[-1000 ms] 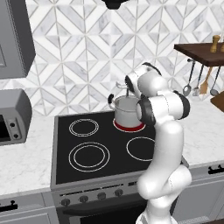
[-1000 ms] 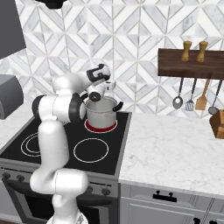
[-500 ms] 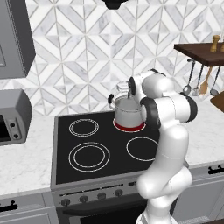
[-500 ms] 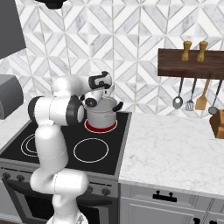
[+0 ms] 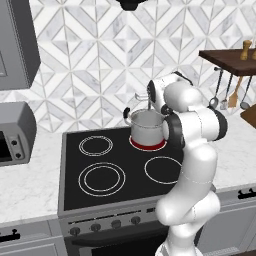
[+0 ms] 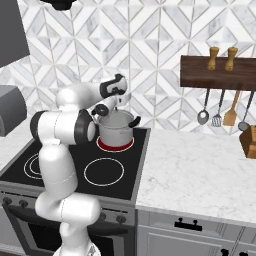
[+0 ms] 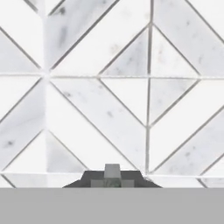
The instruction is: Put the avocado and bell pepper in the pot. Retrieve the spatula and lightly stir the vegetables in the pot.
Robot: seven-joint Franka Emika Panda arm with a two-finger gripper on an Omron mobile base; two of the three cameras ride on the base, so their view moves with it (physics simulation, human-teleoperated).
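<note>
The steel pot [image 5: 146,126] with black side handles stands on the red-glowing back right ring; it is the same pot [image 6: 116,131] in the right base view. My gripper [image 5: 149,98] hovers just above the pot's rim, pointing at the tiled wall. It is shut on the spatula [image 5: 150,107], whose thin handle drops almost straight down into the pot. In the hand view a pale grey bit of the spatula [image 7: 112,170] sits between my gripper's [image 7: 112,178] dark tips. The blade, the avocado and the bell pepper are hidden inside the pot.
The black stove top [image 5: 100,150] has three unlit rings. A microwave [image 5: 15,132] sits on the left counter. At the right, steel ladles and an orange-brown wooden spatula [image 6: 230,114] hang under a wooden shelf [image 6: 217,72]. White marble counter [image 6: 200,170] lies right of the stove.
My hand has shifted slightly above the pot, and the spatula handle has stayed nearly upright. The pot stays on its ring.
</note>
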